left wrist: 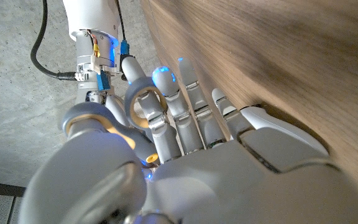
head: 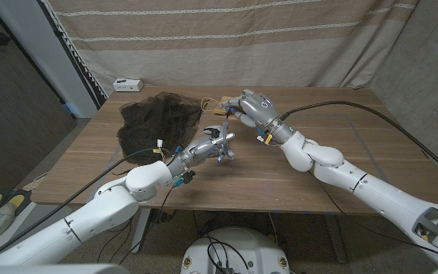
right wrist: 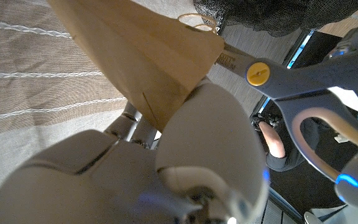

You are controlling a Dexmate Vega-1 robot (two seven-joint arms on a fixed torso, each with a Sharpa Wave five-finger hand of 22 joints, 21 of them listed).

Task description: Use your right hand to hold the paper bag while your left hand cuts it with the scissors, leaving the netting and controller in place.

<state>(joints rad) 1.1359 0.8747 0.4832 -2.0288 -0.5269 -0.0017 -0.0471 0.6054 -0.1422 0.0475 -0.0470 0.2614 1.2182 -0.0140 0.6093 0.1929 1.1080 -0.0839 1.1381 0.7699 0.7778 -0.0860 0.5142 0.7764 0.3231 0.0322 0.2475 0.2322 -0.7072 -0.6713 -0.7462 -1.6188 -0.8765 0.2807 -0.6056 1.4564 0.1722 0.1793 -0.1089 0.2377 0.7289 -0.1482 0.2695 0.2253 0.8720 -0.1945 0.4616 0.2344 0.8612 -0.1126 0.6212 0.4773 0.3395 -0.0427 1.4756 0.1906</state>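
Brown paper bag [right wrist: 148, 56] x1 in right hand [head: 251, 105]; scissors [right wrist: 303, 93] x1.

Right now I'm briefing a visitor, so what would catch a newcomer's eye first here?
The two hands meeting mid-table: the right hand holds up a brown paper bag, and the left hand brings grey scissors to it. Next, the black netting spread on the table's far left part.
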